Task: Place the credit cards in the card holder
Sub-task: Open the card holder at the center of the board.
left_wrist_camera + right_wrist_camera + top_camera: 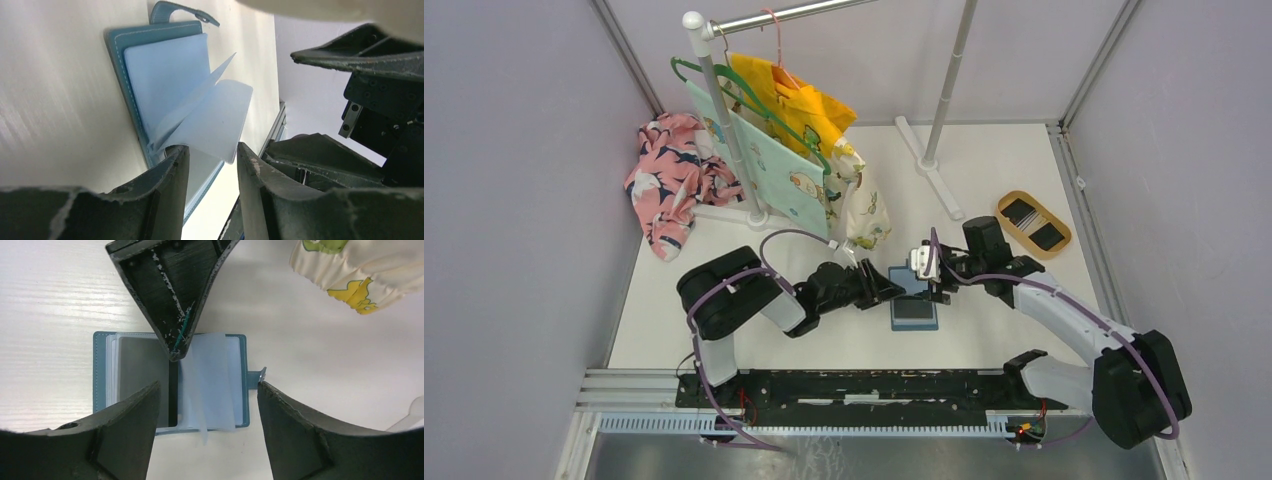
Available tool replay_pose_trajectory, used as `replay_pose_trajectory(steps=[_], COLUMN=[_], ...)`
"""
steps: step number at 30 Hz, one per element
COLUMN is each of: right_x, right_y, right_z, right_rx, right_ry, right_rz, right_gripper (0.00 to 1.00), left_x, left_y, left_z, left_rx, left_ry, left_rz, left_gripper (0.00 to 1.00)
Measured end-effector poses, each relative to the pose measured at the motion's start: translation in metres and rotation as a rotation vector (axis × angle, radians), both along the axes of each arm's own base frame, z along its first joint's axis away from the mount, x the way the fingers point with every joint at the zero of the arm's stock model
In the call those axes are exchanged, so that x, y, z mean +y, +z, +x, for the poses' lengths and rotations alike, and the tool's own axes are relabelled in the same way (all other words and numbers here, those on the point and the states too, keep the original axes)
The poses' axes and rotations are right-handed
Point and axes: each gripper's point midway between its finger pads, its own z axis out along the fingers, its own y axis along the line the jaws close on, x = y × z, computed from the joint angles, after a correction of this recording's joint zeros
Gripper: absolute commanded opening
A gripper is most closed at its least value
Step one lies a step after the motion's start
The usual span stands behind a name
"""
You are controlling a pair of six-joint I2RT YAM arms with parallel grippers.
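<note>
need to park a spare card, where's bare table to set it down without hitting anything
Bare white table along the near strip between the open teal-blue leather card holder and the black base rail; also behind the tan oval tray, toward the white rack foot. Crowded around the holder and under the hanging clothes.

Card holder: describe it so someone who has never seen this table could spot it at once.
Start at the white table and look to its middle. The card holder lies open and flat there. It alone is teal-blue with clear plastic sleeves, unlike the tan oval tray of dark cards at the far right.
</note>
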Motion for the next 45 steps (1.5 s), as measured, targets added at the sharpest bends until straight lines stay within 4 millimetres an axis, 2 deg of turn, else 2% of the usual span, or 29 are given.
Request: replay_pose_trajectory(steps=[6, 10, 12, 15, 16, 18, 22, 23, 25, 28, 29, 30, 33, 36, 41, 45], right_x=[-0.004, -0.010, -0.011, -0.012, -0.012, -0.012, -0.013, -0.014, -0.016, -0.019, -0.020, -0.022, -0.024, -0.025, -0.021, -0.013], right_y=[0.005, 0.011, 0.013, 0.012, 0.010, 0.002, -0.033, -0.041, -0.053, -0.062, -0.065, -0.067, -0.069, -0.066, -0.056, -0.047], right_z=[0.000, 0.003, 0.005, 0.006, 0.006, 0.006, 0.002, 0.001, 0.002, 0.013, 0.017, 0.020, 0.029, 0.035, 0.047, 0.052], right_rx=[-0.061, -0.078, -0.082, -0.076, -0.068, -0.036, 0.098, 0.131, 0.173, 0.194, 0.197, 0.199, 0.200, 0.197, 0.167, 0.127], right_ry=[0.021, -0.003, -0.015, -0.020, -0.023, -0.027, -0.045, -0.059, -0.099, -0.181, -0.211, -0.236, -0.293, -0.326, -0.323, -0.289], right_rz=[-0.001, 0.013, 0.018, 0.023, 0.023, 0.013, -0.038, -0.056, -0.082, -0.108, -0.116, -0.121, -0.124, -0.103, -0.038, 0.005], right_gripper=[0.74, 0.66, 0.59, 0.39, 0.31, 0.24, 0.19, 0.19, 0.19, 0.20, 0.21, 0.21, 0.27, 0.41, 0.57, 0.60], left_x=[-0.007, -0.016, -0.017, -0.013, -0.010, -0.002, 0.018, 0.022, 0.031, 0.045, 0.050, 0.053, 0.068, 0.077, 0.076, 0.073], left_y=[0.010, 0.014, 0.013, 0.007, 0.006, 0.013, 0.045, 0.053, 0.068, 0.079, 0.080, 0.079, 0.066, 0.050, 0.034, 0.034], left_z=[0.012, 0.025, 0.032, 0.039, 0.040, 0.042, 0.041, 0.040, 0.036, 0.032, 0.031, 0.030, 0.027, 0.028, 0.017, 0.011], left_rx=[-0.019, -0.027, -0.037, -0.076, -0.091, -0.142, -0.288, -0.323, -0.397, -0.484, -0.504, -0.517, -0.539, -0.539, -0.552, -0.564], left_ry=[0.012, 0.023, 0.032, 0.043, 0.046, 0.052, 0.059, 0.058, 0.048, 0.044, 0.045, 0.042, 0.029, -0.002, -0.115, -0.162], left_rz=[-0.025, -0.029, -0.008, 0.084, 0.113, 0.164, 0.208, 0.214, 0.227, 0.264, 0.280, 0.294, 0.345, 0.391, 0.423, 0.414], left_gripper=[0.47, 0.46, 0.45, 0.44, 0.44, 0.44, 0.44, 0.45, 0.54, 0.81, 0.88, 0.90, 0.88, 0.76, 0.74, 0.74])
